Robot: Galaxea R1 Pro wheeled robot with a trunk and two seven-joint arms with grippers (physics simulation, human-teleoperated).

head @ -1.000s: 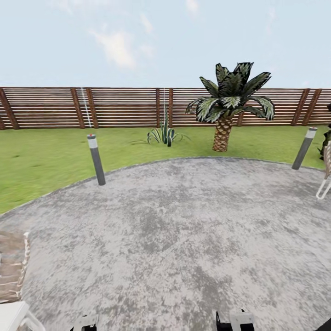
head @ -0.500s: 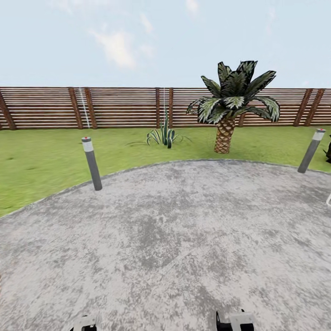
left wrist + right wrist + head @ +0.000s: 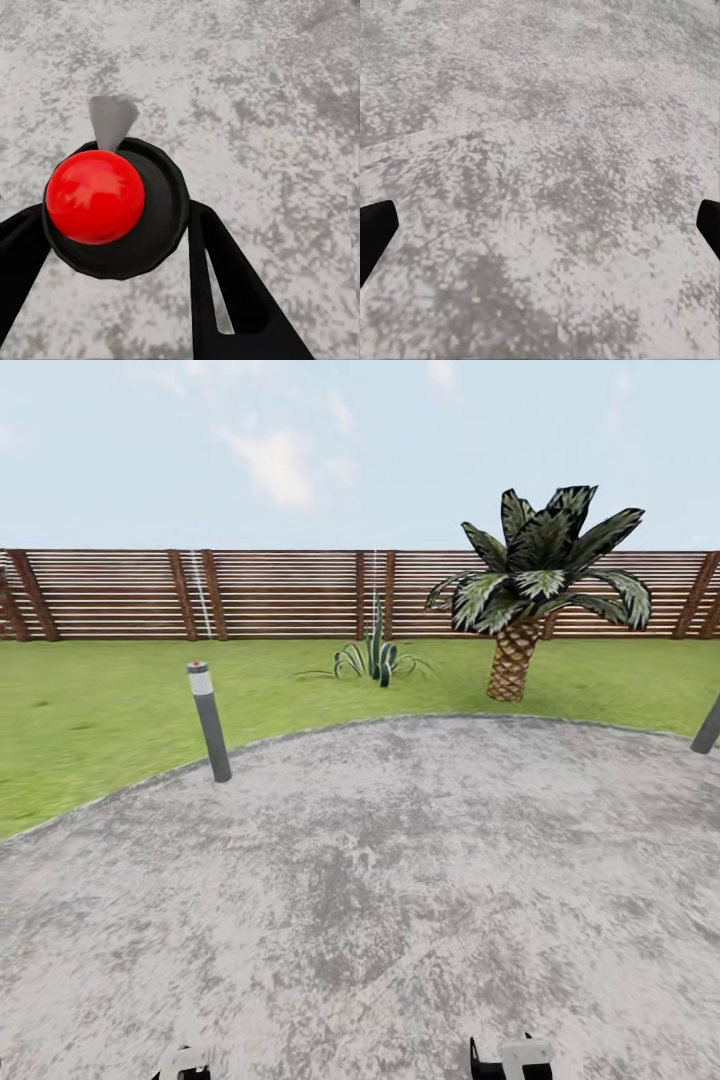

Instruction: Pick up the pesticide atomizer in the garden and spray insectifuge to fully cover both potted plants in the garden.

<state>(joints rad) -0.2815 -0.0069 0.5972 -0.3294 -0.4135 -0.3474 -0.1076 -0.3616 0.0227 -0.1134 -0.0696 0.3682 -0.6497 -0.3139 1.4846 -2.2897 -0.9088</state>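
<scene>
Pesticide atomizer [image 3: 112, 206] sits clamped between the two black fingers [image 3: 232, 292] of the left gripper [image 3: 112, 225] — the left wrist view looks down on its round dark head with a glossy red knob on top and a small grey nozzle piece jutting out, all held above the mottled grey stone patio [image 3: 270, 105]. Right gripper [image 3: 540, 225] is spread wide and empty; its fingertips [image 3: 375, 229] show only at the two edges of the right wrist view, with bare stone between them.

Head view, near to far: tops of both arms at the lower edge, then the round patio [image 3: 400, 880] across most of the ground. At its curved rim stands a grey bollard light [image 3: 209, 722] on the left; part of a second post [image 3: 707, 725] at the right edge. Beyond — green lawn [image 3: 90, 710], a spiky agave clump [image 3: 375, 658], a scaly-trunked palm [image 3: 525, 600], then the brown slat fence [image 3: 270, 595] under a pale sky.
</scene>
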